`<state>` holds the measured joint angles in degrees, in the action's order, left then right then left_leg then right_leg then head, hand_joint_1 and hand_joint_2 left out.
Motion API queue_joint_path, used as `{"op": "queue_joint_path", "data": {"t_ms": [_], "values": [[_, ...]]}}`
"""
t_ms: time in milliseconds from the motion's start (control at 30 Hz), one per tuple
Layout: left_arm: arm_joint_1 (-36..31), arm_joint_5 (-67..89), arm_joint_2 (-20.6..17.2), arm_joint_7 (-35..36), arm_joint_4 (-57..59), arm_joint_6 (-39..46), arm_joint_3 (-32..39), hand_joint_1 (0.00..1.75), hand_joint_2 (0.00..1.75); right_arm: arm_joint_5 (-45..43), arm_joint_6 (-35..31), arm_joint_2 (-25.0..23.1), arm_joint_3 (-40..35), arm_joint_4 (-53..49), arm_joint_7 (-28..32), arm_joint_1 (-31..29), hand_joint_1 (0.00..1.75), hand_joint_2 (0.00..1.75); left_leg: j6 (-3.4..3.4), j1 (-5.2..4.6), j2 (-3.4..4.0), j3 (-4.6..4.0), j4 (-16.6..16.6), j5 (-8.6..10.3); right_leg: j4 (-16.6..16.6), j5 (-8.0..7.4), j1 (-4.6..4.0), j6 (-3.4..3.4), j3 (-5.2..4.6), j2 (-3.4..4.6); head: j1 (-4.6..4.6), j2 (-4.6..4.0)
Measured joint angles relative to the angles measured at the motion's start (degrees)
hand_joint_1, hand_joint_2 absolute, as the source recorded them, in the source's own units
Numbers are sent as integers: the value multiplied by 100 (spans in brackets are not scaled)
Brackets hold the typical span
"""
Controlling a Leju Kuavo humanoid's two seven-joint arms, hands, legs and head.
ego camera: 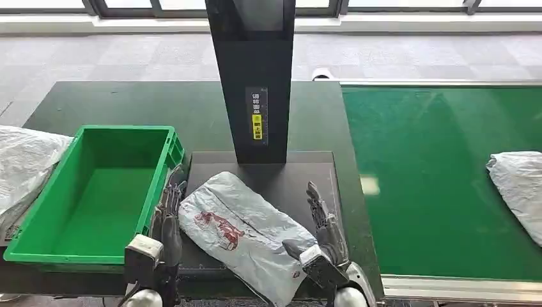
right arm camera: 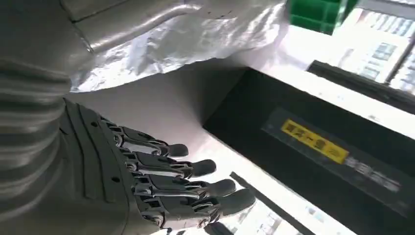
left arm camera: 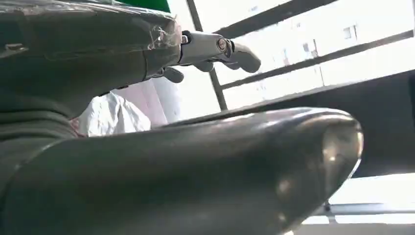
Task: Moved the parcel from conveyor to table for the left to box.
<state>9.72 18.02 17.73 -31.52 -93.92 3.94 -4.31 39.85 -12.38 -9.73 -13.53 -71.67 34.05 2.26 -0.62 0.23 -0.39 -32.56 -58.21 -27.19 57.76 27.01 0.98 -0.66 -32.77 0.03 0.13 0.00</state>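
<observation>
A grey plastic parcel [ego camera: 246, 233] with a red print lies flat on the dark pad in front of me, between my two hands. My left hand [ego camera: 167, 220] stands beside the parcel's left end with its fingers straight, empty. At the parcel's right end, my right hand [ego camera: 325, 230] is spread, fingers pointing away from me and the thumb next to the bag's edge. In the right wrist view the hand [right arm camera: 161, 186] has fingers extended, with the parcel [right arm camera: 186, 39] beside it. The left wrist view shows my thumb [left arm camera: 195, 171] and a bit of the parcel [left arm camera: 112, 115].
An empty green crate [ego camera: 96, 192] sits on the table's left side, close to my left hand. A black scanner post [ego camera: 252, 77] rises behind the parcel. Another grey parcel [ego camera: 521, 188] lies on the green conveyor [ego camera: 434, 179] at right. A white bag [ego camera: 22, 166] lies at far left.
</observation>
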Motion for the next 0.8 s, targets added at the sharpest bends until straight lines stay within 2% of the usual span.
{"op": "queue_joint_path", "data": {"t_ms": [100, 167, 233, 267, 333, 433, 633, 800], "values": [[30, 606, 2, -40, 2, 681, -11, 0, 0, -375, 18, 0, 53, -924, 301, 458, 0, 175, 1, -1, -3, -4, -2, -1, 0, 1, 2, -1, -8, -3, 0, 0], [6, 1359, 0, -100, 24, 1115, -94, 0, 0, -747, 84, 0, 149, -2013, 576, 933, 0, 175, 3, -3, -13, -8, -3, -3, -2, 7, 4, -3, -11, -14, 0, 0], [-90, 2560, -48, 353, 199, 1169, -278, 0, 0, -1014, 173, 26, 195, -2929, 615, 1271, 0, 175, 2, -6, -12, -9, -3, -9, -2, 9, 7, -4, -6, -12, 0, 0], [-175, 3211, -61, 572, 372, 1290, -398, 0, 175, -1151, 151, 68, 188, -3315, 623, 1401, 0, 175, 4, -6, -11, -9, -3, -11, -2, 9, 7, -4, -7, -10, 0, 0], [-330, 4571, -100, 1087, 873, 1740, -716, 0, 175, -1413, -98, 223, 118, -4008, 628, 1590, 0, 175, 5, -7, 3, -6, -3, -14, -3, 8, 9, -5, -7, 0, 0, 0], [-672, 5445, -140, 1642, 1592, 2065, -975, 0, 175, -1625, -483, 518, -72, -4641, 626, 1731, 0, 175, 6, -8, 11, -3, -4, -14, -4, 3, 9, -7, -5, 3, 0, 0], [-1073, 6093, -173, 1991, 2515, 1991, -1219, 0, 175, -1896, -854, 935, -299, -5158, 617, 1803, 0, 175, 3, -6, 11, 3, -4, -8, -4, -2, 5, -3, 0, 4, 0, 0], [-1310, 6356, -181, 2195, 3279, 1805, -1368, 0, 175, -2069, -917, 1189, -439, -5329, 617, 1798, 0, 175, 2, -4, 11, 3, -3, -8, -4, -2, 4, -2, 0, 5, 0, 0]]}}
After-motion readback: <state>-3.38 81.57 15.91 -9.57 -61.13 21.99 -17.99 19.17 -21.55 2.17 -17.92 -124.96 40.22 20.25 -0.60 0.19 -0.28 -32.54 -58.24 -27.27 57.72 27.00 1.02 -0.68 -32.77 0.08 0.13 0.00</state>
